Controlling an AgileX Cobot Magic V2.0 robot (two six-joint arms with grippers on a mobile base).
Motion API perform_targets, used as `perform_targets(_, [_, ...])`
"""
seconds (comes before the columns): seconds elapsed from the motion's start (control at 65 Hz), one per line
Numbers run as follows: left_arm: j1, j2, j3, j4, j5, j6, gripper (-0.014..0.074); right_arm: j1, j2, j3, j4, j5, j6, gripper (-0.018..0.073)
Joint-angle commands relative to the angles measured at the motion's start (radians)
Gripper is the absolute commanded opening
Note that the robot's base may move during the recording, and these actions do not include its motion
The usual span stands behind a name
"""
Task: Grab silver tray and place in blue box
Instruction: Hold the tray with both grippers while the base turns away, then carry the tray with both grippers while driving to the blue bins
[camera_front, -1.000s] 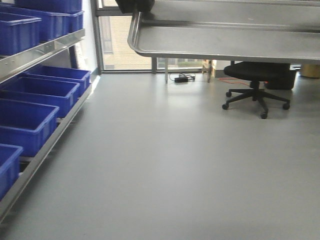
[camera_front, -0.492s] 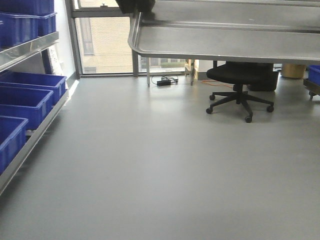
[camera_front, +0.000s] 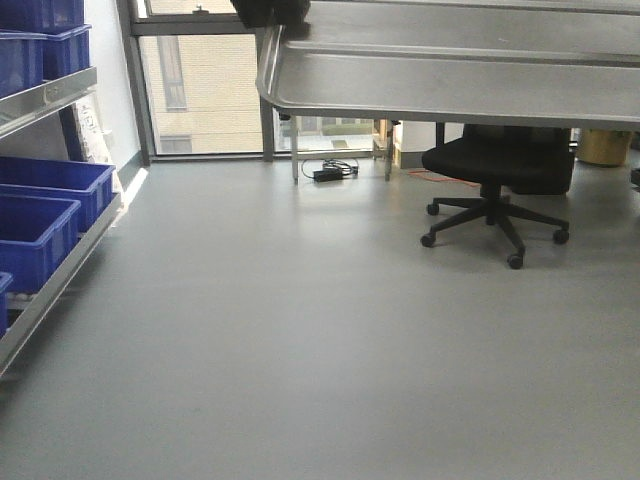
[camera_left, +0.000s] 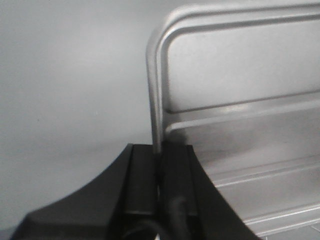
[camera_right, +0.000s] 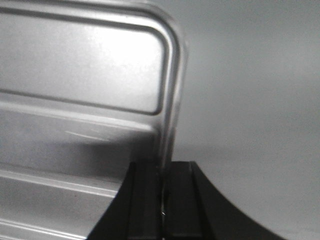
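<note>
A shiny metal tray (camera_front: 450, 80) hangs above a smooth grey floor (camera_front: 300, 350), spanning the top of the front view, its rounded corner and raised rim gleaming dully against a bright window (camera_front: 200, 95). The wrist views alone show the grip: the left fingers (camera_left: 169, 154), flat and black, are closed tight on the rim at one short end, and the right fingers (camera_right: 170, 171) are closed the same way on the opposite end, each pair with only the thin rim between. Those close views also show long pressed ridges running across the tray's brushed face. The front view alone shows the room: deep-blue plastic bins (camera_front: 40, 215) on a metal shelf (camera_front: 50, 95) at left, a black swivel chair (camera_front: 495, 160) on castors at right, cables (camera_front: 328, 172) on the floor beneath the window
</note>
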Motion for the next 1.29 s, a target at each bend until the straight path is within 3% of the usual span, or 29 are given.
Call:
perform_targets(0.0, [-0.002, -0.05, -0.02, 0.052, 0.111, 0.029, -0.0097, -0.007, -0.022, -0.038, -0.058, -0.052, -0.017, 0.0057])
perform_targets(1.277, [-0.002, -0.05, -0.02, 0.047, 0.109, 0.029, -0.0097, -0.007, -0.022, -0.038, -0.058, -0.035, -0.017, 0.0057])
